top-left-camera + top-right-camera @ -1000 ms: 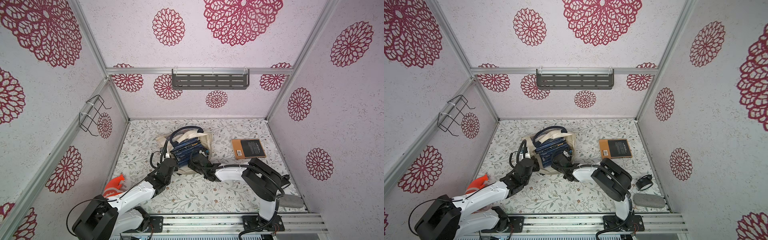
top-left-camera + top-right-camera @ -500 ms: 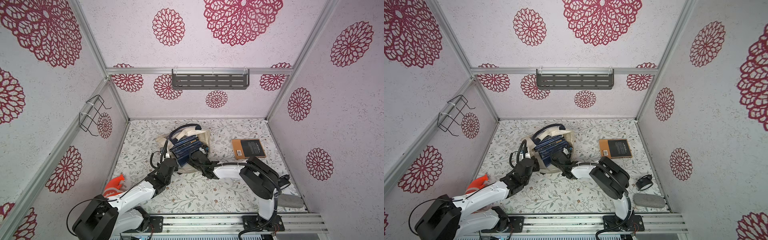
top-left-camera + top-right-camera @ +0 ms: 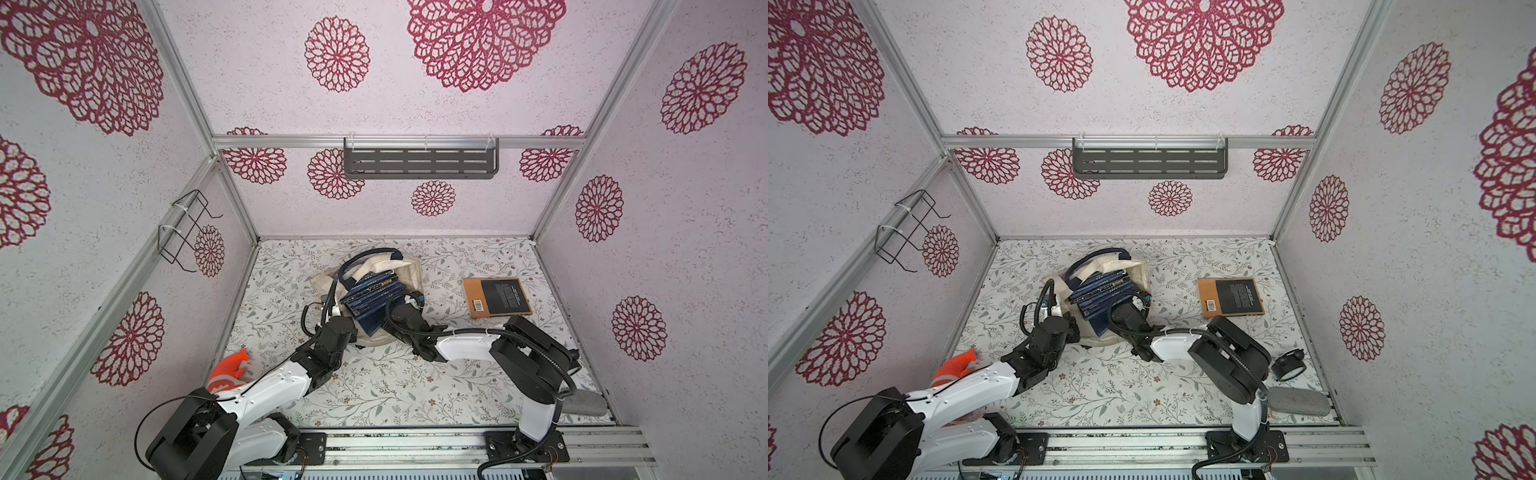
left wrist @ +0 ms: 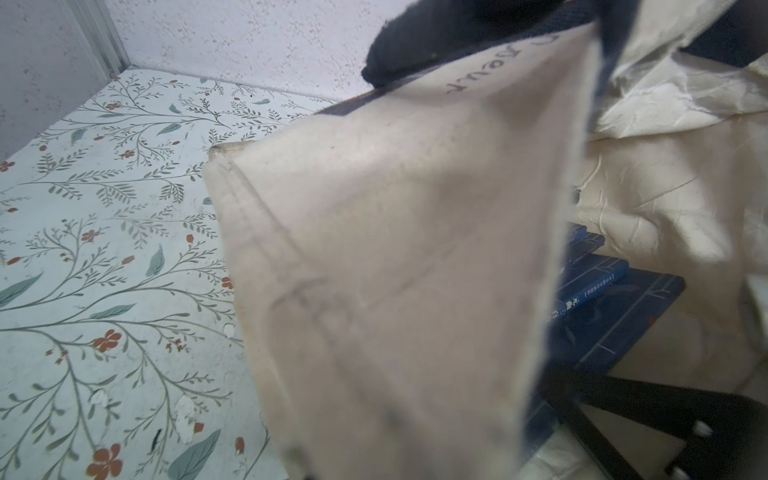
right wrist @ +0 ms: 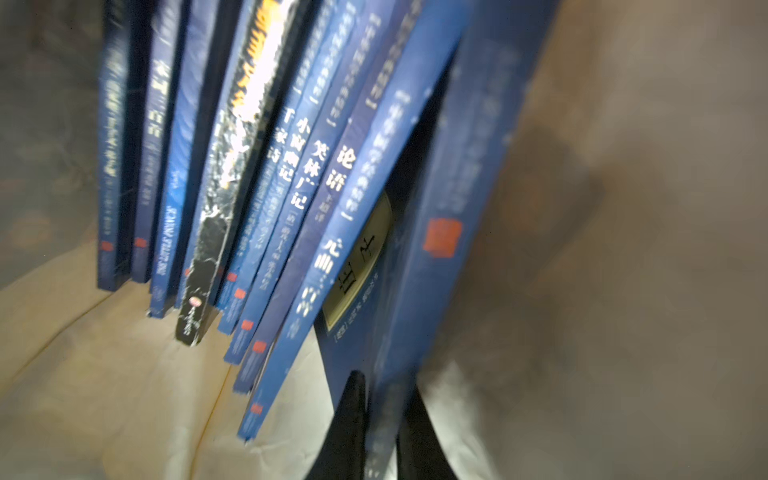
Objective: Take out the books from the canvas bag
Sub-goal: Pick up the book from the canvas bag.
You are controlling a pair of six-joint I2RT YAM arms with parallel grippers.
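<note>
Two black fingers [image 5: 353,419] of the right gripper [image 5: 384,384] pinch the edge of the outermost blue book [image 5: 457,187], one finger on each face, so I read it as clamped on that book. Beside it the other blue books [image 5: 291,187] lean in a row, spines showing, inside the canvas bag [image 3: 409,270]. My left gripper [image 3: 331,308] is clenched on the bag's near rim. In its wrist view the cream canvas rises straight from it and hides the fingertips. In both top views the bag lies mid-table with the books fanning out toward the arms and a navy handle [image 3: 365,253] looped at its far side. One orange-brown book [image 3: 496,297] lies flat on the table [image 3: 374,395], well apart on the bag's right
</note>
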